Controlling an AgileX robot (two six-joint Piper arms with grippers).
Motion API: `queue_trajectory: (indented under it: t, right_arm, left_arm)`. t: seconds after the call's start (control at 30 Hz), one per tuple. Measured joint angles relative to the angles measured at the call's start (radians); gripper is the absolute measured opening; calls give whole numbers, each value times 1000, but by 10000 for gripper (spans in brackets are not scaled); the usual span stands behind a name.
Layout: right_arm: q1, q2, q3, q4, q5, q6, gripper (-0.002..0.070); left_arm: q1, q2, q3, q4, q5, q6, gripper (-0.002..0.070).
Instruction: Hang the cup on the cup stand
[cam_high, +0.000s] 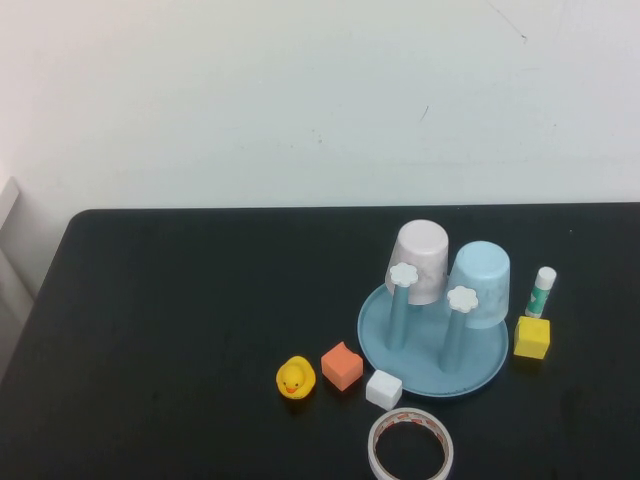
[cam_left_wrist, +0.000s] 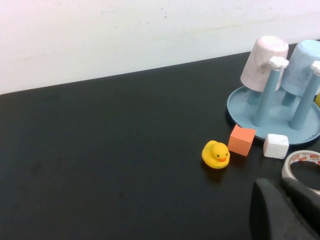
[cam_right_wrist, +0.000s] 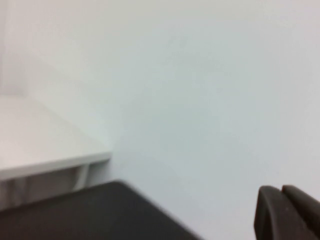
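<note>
The light blue cup (cam_high: 480, 283) sits upside down over a peg at the right rear of the cup stand (cam_high: 372, 335), a round blue tray with upright pegs capped by white flowers (cam_high: 462, 297). The left wrist view shows the same cup (cam_left_wrist: 301, 67) and the stand (cam_left_wrist: 240, 107). A pale pink cup (cam_high: 420, 260) hangs upside down on the neighbouring peg. No arm appears in the high view. My left gripper (cam_left_wrist: 281, 187) is shut and empty, well above the table. My right gripper (cam_right_wrist: 281, 189) is shut and empty, facing a white wall.
In front of the stand lie a yellow duck (cam_high: 296, 379), an orange block (cam_high: 342, 365), a white block (cam_high: 384, 389) and a tape roll (cam_high: 410, 446). A yellow block (cam_high: 532, 337) and a glue stick (cam_high: 541, 292) stand to its right.
</note>
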Motion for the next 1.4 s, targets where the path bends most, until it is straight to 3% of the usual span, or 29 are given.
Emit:
queue_trajectory:
  t: [0.23,0.47,0.67,0.73,0.8,0.93,0.97,1.17,1.4]
  right_arm:
    - [0,-2,56,-86,-1,3,0]
    - [0,-2,58,-306,-189,-20,0]
    - [0,-11,129,-356,-389,-12,0]
    - [0,-34,179,-416,-451,56,0]
    - [0,-68,235,-589,-509,226,0]
    - [0,-146,411,-1103,-554,875,0]
    - [0,-157,442,-1148,-556,957,0]
    - [54,-200,588,-1211,-580,1076,0]
    - [102,-201,597,-1227,-518,1146,0]
  left_arm:
    - [0,0,0,0,0,0,0]
    - [0,0,0,0,0,0,0]
    - [0,0,0,0,0,0,0]
    - [0,0,0,0,0,0,0]
    - [0,0,0,0,0,0,0]
    - [0,0,0,0,0,0,0]
    - [0,0,0,0,0,0,0]
    - [0,0,0,0,0,0,0]
    - [0,0,0,0,0,0,0]
